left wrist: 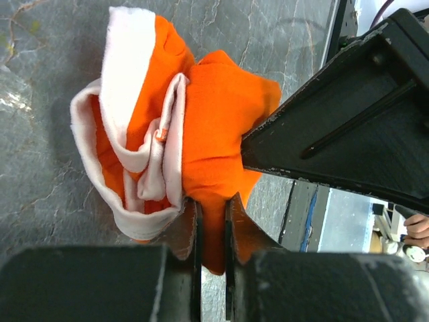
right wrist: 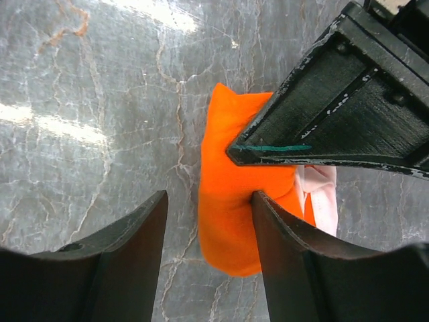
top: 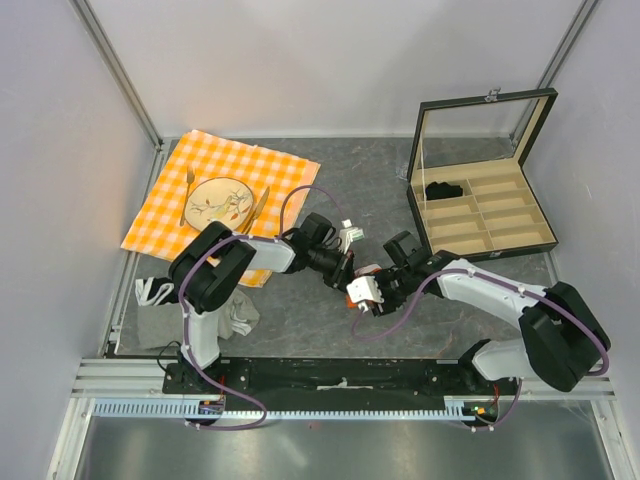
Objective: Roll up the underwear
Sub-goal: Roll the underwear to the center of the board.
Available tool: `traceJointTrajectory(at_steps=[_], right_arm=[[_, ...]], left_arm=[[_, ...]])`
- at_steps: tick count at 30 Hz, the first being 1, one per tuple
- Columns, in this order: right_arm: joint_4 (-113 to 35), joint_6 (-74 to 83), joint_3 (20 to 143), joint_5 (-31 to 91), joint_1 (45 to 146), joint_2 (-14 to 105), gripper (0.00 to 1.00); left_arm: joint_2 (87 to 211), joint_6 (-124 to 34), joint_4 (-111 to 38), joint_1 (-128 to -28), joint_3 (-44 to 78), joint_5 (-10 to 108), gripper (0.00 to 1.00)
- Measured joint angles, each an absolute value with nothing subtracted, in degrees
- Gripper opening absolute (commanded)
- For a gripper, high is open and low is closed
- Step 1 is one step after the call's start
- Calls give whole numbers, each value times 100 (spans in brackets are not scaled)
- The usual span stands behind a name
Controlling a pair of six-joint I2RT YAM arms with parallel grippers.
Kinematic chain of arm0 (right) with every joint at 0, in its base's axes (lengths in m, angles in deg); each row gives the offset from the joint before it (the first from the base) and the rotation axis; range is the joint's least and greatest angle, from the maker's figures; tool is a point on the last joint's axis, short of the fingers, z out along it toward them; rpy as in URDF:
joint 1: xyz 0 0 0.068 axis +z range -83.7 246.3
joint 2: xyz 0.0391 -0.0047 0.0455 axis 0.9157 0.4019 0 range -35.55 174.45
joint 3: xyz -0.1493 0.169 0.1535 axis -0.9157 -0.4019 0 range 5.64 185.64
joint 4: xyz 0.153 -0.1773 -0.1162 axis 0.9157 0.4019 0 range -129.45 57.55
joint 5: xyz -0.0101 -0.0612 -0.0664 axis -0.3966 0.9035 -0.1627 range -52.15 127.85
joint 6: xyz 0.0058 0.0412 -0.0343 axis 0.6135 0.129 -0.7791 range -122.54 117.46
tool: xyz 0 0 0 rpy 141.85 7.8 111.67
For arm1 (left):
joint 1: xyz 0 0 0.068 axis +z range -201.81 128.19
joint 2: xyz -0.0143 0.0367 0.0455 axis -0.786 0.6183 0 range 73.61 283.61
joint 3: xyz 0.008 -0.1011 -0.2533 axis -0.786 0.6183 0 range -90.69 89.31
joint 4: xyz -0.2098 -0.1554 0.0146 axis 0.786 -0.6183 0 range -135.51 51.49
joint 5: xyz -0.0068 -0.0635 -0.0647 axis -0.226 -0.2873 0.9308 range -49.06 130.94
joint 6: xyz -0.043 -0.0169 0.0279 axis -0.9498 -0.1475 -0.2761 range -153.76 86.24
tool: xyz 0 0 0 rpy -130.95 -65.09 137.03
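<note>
Orange underwear (left wrist: 221,127) shows white trim (left wrist: 131,74) mostly in left wrist view

Crumpled orange-red underwear (left wrist: 221,127), white-trimmed

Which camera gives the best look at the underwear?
Left wrist: the underwear fills the frame, orange folds and white trim clear, pinched by the left tool. Right wrist shows mostly one orange fold; the top view barely shows it.
</note>
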State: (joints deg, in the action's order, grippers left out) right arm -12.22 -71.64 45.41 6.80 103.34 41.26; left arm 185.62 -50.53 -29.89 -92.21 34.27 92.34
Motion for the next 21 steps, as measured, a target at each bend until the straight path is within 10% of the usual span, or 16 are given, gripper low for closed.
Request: traceJointTrajectory(at_steps=[10,21], right_arm=[[-1659,-7079,4656,977,10356,4559,34],[-1179,-6830,5397,717,10255,5252,27]], left_arm=[[18356,-5326,-3173,-9156,3464,8862,49],[16332,-5353,-2989,-9064,4670,7352,61]])
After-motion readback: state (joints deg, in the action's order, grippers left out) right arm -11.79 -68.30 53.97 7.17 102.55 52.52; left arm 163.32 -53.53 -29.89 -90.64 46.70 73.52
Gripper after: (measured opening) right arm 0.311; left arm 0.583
